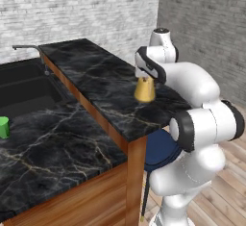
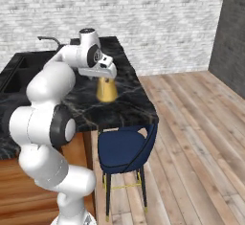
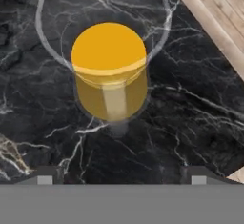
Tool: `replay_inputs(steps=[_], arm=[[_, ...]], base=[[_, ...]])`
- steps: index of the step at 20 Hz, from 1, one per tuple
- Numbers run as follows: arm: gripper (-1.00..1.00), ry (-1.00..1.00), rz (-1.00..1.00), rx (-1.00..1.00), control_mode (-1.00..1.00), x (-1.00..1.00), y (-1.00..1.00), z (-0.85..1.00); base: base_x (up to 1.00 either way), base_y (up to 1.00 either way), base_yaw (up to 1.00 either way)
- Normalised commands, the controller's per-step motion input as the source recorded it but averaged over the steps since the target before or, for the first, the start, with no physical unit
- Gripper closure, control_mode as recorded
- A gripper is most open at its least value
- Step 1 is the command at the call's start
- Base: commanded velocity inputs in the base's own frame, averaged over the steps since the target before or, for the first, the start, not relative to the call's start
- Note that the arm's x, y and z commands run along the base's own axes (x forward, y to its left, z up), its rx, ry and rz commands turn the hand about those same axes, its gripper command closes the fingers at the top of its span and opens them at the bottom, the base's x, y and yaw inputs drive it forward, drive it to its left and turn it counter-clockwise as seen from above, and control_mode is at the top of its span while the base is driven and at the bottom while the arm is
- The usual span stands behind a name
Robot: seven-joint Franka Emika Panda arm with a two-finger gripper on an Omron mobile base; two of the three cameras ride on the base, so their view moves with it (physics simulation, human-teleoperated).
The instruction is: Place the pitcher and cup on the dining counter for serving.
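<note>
The claw (image 3: 119, 173) hangs just above the pitcher (image 1: 144, 90), its two dark fingertips (image 3: 45, 174) spread wide apart and gripping nothing. The amber pitcher stands upright on the dining counter (image 1: 91, 71), near the counter's near right end, clear of both fingertips in the hand view. The green cup (image 1: 4, 127) sits well apart, on the lower worktop (image 1: 57, 148) at the far left, just near the sink (image 1: 24, 88). A blue stool (image 2: 125, 148) stands under the counter's near end, on the wooden floor (image 2: 201, 123).
</note>
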Motion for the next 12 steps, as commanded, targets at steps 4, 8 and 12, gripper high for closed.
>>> replay_inputs(steps=[4,8,12], arm=[[-1.00,0.00,0.00,0.00,-1.00,-0.99,0.00,0.39],[-1.00,-0.01,0.00,0.01,-1.00,-1.00,0.00,0.18],[-1.00,-0.03,0.00,0.02,-1.00,-1.00,0.00,0.00]], base=[[0.00,0.00,0.00],[0.00,0.00,0.00],[0.00,0.00,0.00]])
